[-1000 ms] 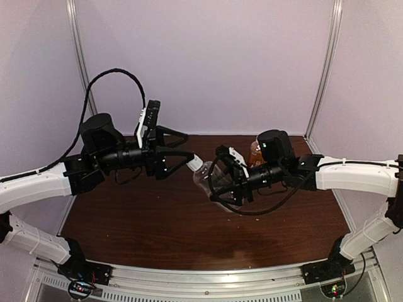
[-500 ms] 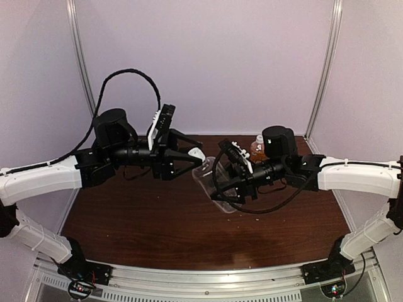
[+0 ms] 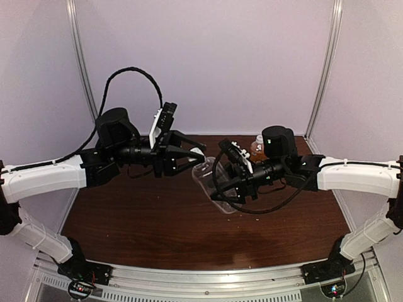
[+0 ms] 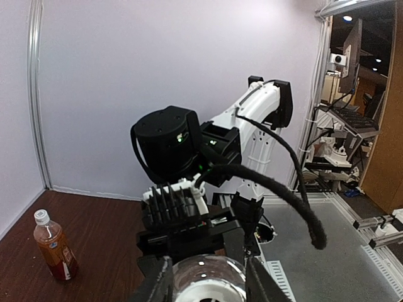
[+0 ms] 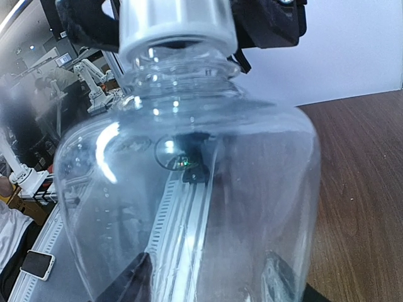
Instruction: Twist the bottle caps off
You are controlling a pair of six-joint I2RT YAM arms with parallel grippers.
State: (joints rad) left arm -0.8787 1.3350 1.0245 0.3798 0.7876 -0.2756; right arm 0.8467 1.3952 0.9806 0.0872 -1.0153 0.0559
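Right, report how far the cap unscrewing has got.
Done: clear bottle picked up. In hand: the right gripper holds the clear bottle while the left gripper grips its white cap, not yet off. Left: twisting it off, then the capped amber bottle on the table.

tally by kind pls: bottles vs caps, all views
Bottles: 2 (clear bottle, amber bottle)
Caps: 2 (clear bottle's white cap, amber bottle's white cap)
Total: 4

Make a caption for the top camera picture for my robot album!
Left gripper sits around the white cap while the right gripper holds the clear bottle off the table.
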